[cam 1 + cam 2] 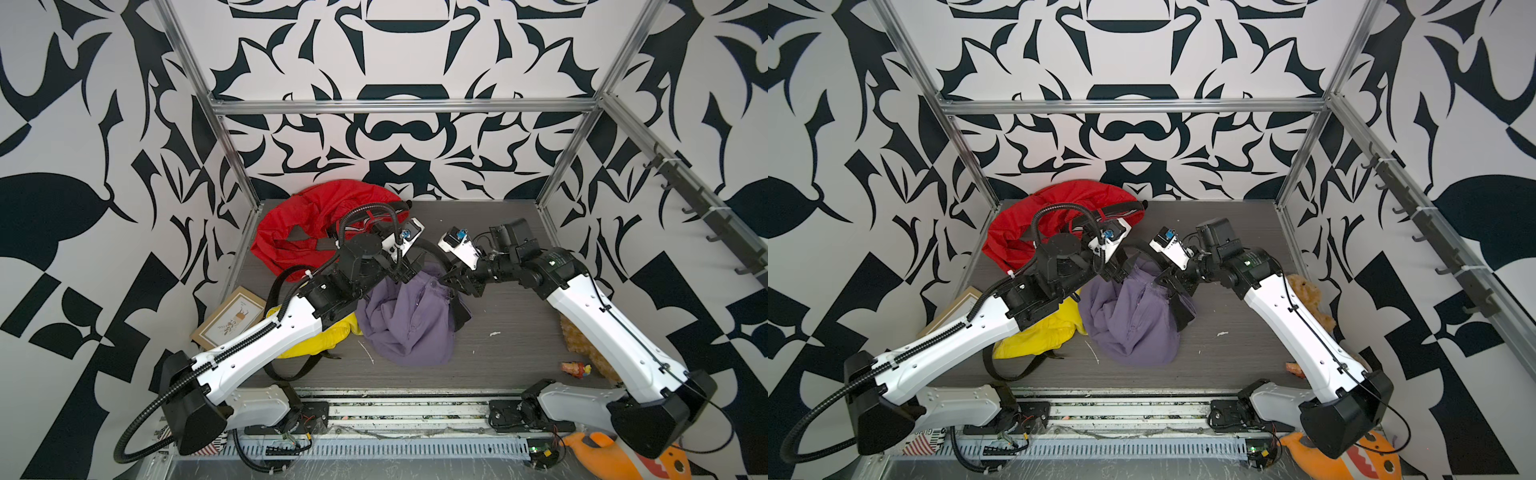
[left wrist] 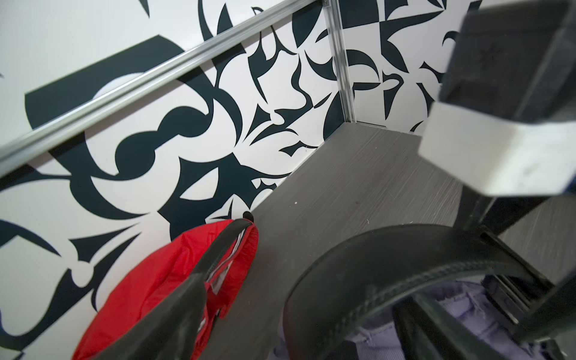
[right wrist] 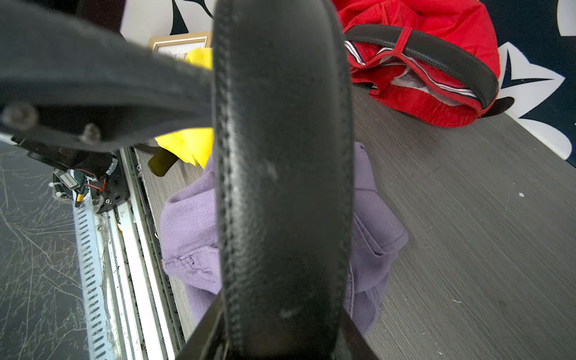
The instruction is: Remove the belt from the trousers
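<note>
Belt (image 3: 280,187) is arching, seemingly half-freed, over purple trousers (image 1: 409,320) mid-frame; right gripper (image 1: 451,279) is clasping it, left gripper (image 1: 405,272) is gaping empty.

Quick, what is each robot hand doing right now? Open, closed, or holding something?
Left hand: open, gripping nothing.
Right hand: closed on the black leather belt.

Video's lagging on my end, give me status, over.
Left gripper open. Right gripper shut on black belt, arched above purple trousers. Red trousers behind, apart.
</note>
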